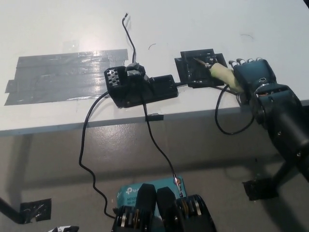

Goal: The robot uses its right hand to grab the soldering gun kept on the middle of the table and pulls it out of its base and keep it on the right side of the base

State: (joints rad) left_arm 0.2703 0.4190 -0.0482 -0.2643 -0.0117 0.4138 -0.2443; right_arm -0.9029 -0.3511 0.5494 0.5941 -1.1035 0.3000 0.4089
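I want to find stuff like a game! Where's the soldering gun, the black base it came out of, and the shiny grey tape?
soldering gun (223,74): head view, on its pale handle.
black base (140,87): head view, on its middle.
grey tape (58,77): head view, on the middle of the strips.

Taking the base (140,87) as landmark: behind it the table (193,19) lies bare and white, broken only by a thin wire (129,34) running back from the base's top. Left of the base a flat patch of grey tape (63,75) covers the surface. Right of the base, close by, sits a black pad (190,67); the iron (219,73) lies tilted across its right part, with the right hand (251,79) on the handle at the table's edge. A cable (227,113) loops down off the edge there. Another cable (87,145) hangs in front of the base.
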